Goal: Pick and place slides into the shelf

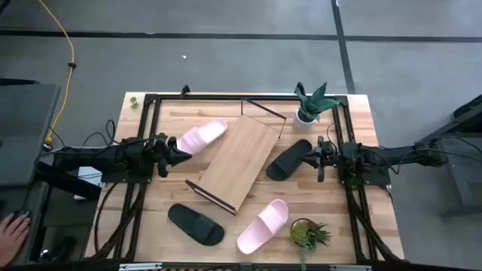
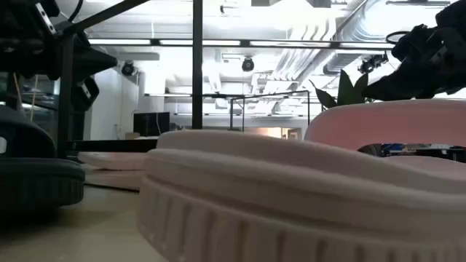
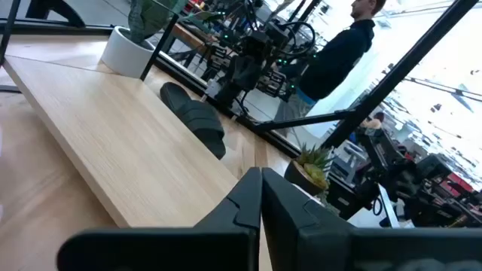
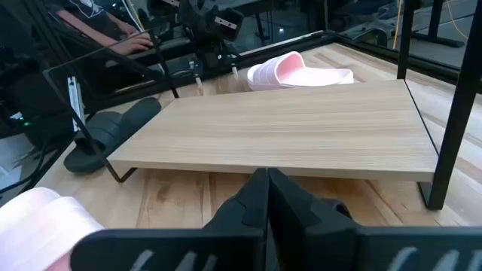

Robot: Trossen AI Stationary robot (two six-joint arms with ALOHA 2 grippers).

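- One wooden surface (image 1: 361, 226) carries everything.
- One shelf (image 1: 237, 159) lies diagonally at its middle, board bare.
- Four slides lie around the shelf, none on it: two pink, one (image 1: 202, 137) at the far left by the left hand (image 1: 172, 150), one (image 1: 263, 226) near; two black, one (image 1: 289, 159) by the right hand (image 1: 315, 156), one (image 1: 196, 223) near left.
- Two potted plants (image 1: 310, 104) stand on the right side.
- Both hands have their fingers pressed together, holding nothing.

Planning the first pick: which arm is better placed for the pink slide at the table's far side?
Left. The left gripper, shut, sits right beside that pink slide; the right gripper, also shut, is across the shelf, by a black slide.
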